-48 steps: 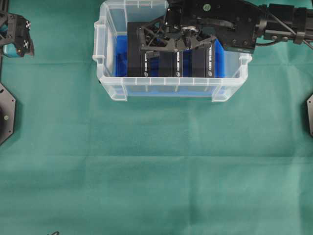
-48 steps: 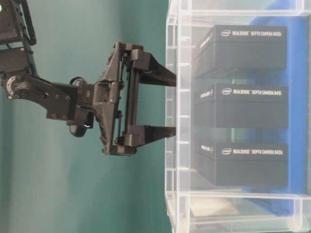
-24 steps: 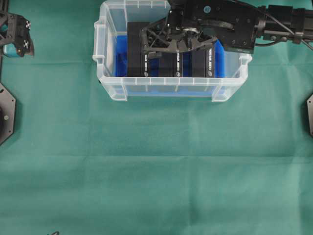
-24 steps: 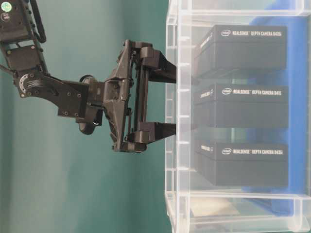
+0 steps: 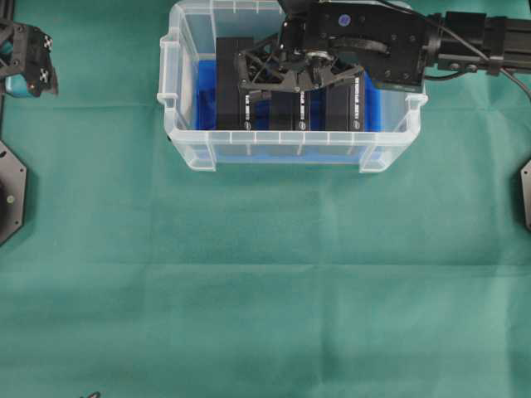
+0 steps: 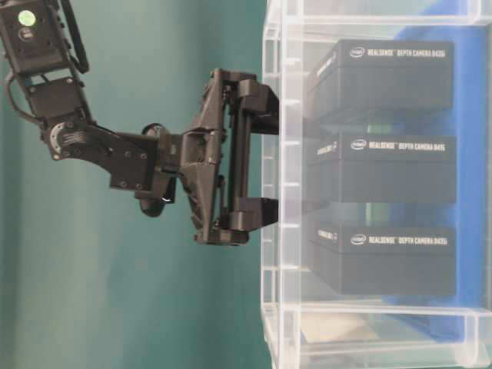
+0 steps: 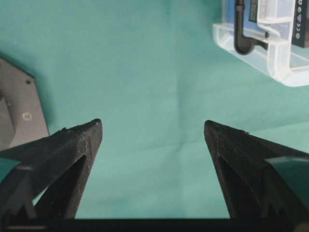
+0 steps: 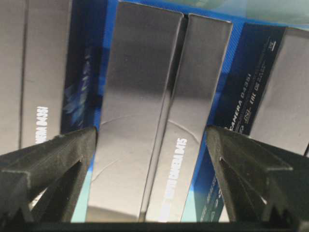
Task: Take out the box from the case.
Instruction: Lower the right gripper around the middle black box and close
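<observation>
The case [image 5: 290,151] is a clear plastic bin with a blue floor at the back of the table; one corner also shows [image 7: 277,53]. Three black boxes stand side by side in it: left [image 5: 231,95], middle [image 5: 300,116], right [image 5: 344,106]. My right gripper [image 5: 300,79] reaches down into the case, open, one finger on each side of the middle box [image 8: 154,121]. Its fingertips [image 8: 77,145] sit in the gaps beside that box, and no touch shows. My left gripper [image 5: 29,68] hangs open over bare cloth at the far left, nothing between its fingers [image 7: 82,140].
Green cloth [image 5: 265,290] covers the table. Black hexagonal plates sit at the left edge [image 5: 10,191] and the right edge [image 5: 524,192]. The case wall [image 6: 280,192] stands between the table-level camera and the right fingertips. The right arm [image 5: 473,37] crosses the case's back right corner.
My right gripper has moved deeper into the case, its fingers now past the rim alongside the middle box. The left gripper has not moved.
</observation>
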Controlling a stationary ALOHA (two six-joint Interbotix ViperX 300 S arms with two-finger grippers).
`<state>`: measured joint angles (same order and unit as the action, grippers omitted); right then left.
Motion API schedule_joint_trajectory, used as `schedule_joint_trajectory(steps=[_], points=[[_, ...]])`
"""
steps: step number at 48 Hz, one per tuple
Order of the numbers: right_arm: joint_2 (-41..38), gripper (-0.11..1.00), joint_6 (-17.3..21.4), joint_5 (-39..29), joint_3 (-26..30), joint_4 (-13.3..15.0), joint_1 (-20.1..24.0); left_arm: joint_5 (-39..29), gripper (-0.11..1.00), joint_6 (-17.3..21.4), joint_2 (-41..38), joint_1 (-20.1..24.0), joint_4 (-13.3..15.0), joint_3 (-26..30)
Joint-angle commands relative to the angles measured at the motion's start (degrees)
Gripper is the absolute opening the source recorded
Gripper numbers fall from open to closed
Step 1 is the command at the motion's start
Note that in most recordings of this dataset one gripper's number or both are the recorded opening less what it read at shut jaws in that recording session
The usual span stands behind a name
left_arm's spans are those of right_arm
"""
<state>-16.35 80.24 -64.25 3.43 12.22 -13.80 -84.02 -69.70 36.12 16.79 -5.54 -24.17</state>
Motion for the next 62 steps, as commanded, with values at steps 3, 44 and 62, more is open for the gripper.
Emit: schedule_joint_trajectory(steps=[3, 44, 62], points=[[0.53, 0.95, 0.0, 0.7, 0.18, 0.0, 0.09, 0.18, 0.92, 0.09, 0.0, 0.18, -0.18, 0.53], [-1.05, 0.69, 2.02, 2.99, -0.35, 0.35, 0.09, 0.18, 0.92, 0.09, 0.0, 0.18, -0.18, 0.09], [-0.53, 0.69, 4.66, 1.23, 0.88, 0.26, 0.09, 0.18, 0.92, 0.35, 0.0, 0.18, -0.18, 0.09]])
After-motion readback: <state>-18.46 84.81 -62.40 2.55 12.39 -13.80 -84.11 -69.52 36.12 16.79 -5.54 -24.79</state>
